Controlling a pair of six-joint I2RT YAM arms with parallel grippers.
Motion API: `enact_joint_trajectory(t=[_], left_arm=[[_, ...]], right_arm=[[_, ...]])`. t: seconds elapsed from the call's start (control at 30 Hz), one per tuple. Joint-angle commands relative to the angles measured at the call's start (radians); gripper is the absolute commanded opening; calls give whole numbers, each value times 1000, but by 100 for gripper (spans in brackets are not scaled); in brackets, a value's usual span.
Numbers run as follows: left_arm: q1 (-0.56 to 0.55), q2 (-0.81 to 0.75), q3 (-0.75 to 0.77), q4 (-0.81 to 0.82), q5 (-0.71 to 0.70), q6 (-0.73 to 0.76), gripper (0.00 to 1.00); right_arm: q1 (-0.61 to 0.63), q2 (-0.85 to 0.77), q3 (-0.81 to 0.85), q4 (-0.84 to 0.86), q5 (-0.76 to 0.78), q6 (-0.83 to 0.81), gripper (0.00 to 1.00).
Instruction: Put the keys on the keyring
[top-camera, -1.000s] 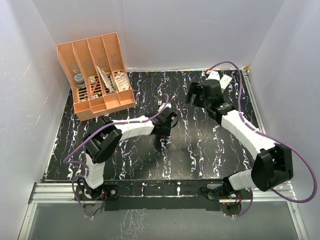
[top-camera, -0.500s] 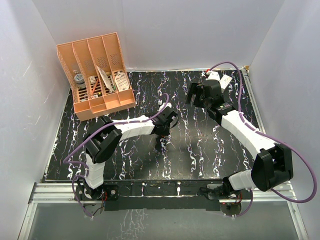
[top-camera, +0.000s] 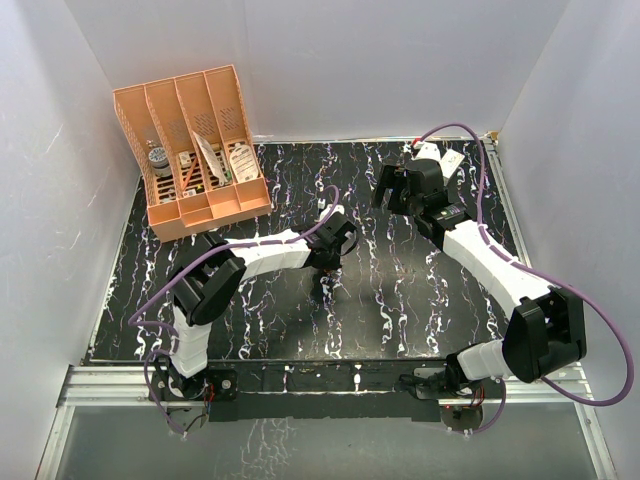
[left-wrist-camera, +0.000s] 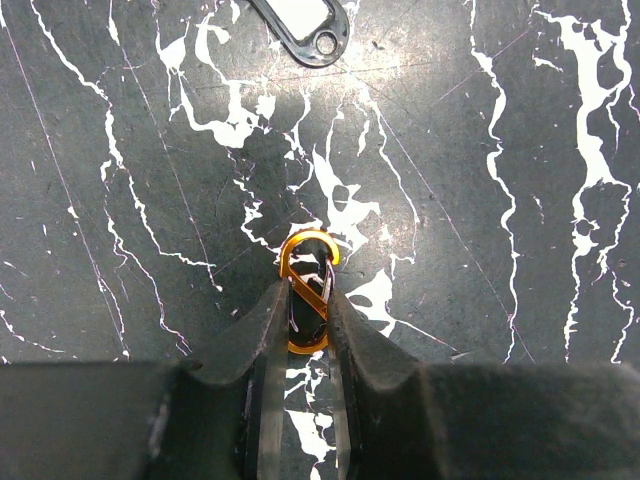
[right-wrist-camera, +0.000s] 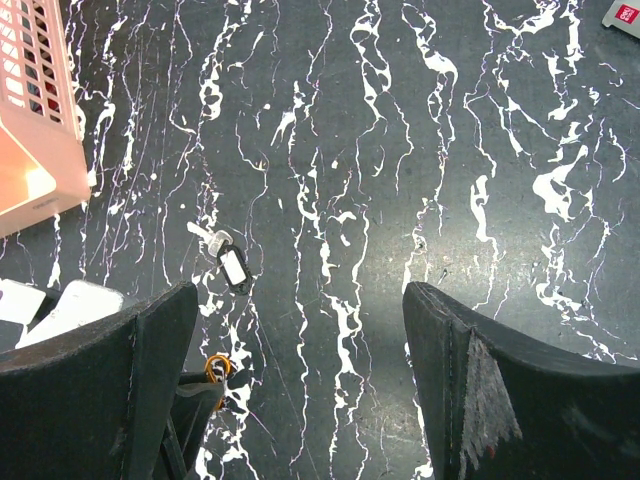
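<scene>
The keyring (left-wrist-camera: 306, 234), a small orange S-shaped clip, lies on the black marbled table (left-wrist-camera: 520, 150). My left gripper (left-wrist-camera: 306, 295) is shut on the clip's lower half, one finger pressed against each side. The same clip (right-wrist-camera: 216, 367) shows at the lower left of the right wrist view, held by the left fingertips. The keys (right-wrist-camera: 232, 268), a silvery key on a black tag with a white label, lie flat a short way beyond the clip; only the tag's end (left-wrist-camera: 318, 40) shows in the left wrist view. My right gripper (right-wrist-camera: 300, 300) hangs open above the table, empty.
An orange slotted organizer (top-camera: 195, 150) with papers and small items stands at the back left. A white box with a red mark (top-camera: 440, 158) lies at the back right, behind the right gripper (top-camera: 390, 185). White walls enclose the table on three sides.
The left gripper's jaws have drawn together onto the keyring. Neither arm has moved noticeably, and the right gripper stays open.
</scene>
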Motion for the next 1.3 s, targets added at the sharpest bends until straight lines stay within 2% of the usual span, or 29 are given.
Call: enact_joint_trajectory(t=[0.0, 1.07, 1.13, 1.27], left_arm=[[-6, 11, 31, -42, -11, 3, 10], [-6, -102, 17, -71, -100, 17, 5], [-5, -105, 18, -72, -101, 18, 6], [-5, -120, 21, -71, -110, 28, 16]], right_arm=[[-6, -40, 3, 51, -5, -20, 83], [-10, -47, -9, 49, -4, -19, 83], [-9, -44, -11, 45, -2, -21, 83], [-10, -24, -6, 17, -13, -26, 83]])
